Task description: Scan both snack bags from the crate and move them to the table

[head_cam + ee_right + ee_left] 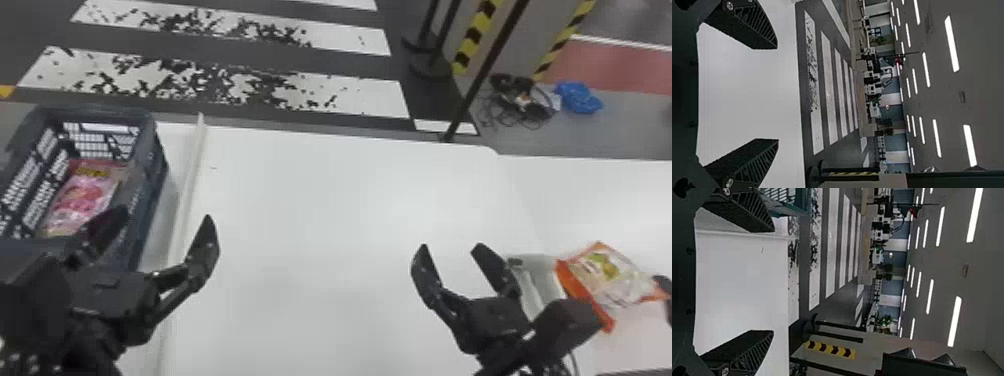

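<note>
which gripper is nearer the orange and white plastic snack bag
Right. The right gripper is to the left of the bag; the left gripper is across the white table, by the dark plastic crate.

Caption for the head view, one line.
Two open black grippers above a white table, dark plastic crate with pink snack bag at left.

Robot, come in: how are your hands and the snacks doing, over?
Left fingers open, right fingers open, both empty. Pink bag in crate, walls around it. Orange bag outside.
</note>
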Controlling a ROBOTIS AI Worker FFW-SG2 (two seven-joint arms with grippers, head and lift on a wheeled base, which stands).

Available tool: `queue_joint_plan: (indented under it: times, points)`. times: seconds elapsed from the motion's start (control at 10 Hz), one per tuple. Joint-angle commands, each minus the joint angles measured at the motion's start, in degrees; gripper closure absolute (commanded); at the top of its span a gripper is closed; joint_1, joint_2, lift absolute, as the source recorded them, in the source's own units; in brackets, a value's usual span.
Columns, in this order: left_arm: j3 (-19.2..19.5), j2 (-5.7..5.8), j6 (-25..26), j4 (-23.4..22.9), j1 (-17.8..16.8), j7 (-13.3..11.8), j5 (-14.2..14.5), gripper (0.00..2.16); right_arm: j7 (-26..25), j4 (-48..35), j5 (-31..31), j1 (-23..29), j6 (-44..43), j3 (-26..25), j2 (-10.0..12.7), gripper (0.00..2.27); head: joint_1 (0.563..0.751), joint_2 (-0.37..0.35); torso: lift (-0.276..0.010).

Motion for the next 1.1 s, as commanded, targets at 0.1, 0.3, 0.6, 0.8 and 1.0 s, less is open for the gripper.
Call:
queue_joint_plan:
  times: [0.1,0.3,0.6,0.8,1.0]
  points:
    - [7.2,-0.01,20.9,-2.9,-8.2,-1.1,4.6,0.07,0.1,-0.7,-0.5,-0.4,2.7,-0.9,-0.4,0.1,0.695,-0.152,-0.087]
    - [12.7,0.43,26.9,-1.3,-15.1,-1.2,8.8,0.09,0.3,-0.5,-0.2,-0.4,2.7,-1.5,-1.0,0.08,0.695,-0.089,-0.087]
    - [14.3,0.69,26.9,7.0,-23.0,-1.2,10.7,0.08,1.3,-0.5,-0.1,-0.4,3.1,-3.2,-1.4,0.1,0.695,-0.046,-0.087]
    - [17.2,1.22,26.9,14.1,-29.0,-1.3,12.3,0.08,1.4,0.0,0.2,-0.7,4.6,-3.2,-1.8,0.1,0.695,-0.016,-0.087]
    - [17.3,2.45,26.9,21.2,-34.7,-1.2,12.2,0.09,2.1,0.5,-0.3,-1.9,9.9,-3.2,-1.8,0.1,0.695,0.013,-0.087]
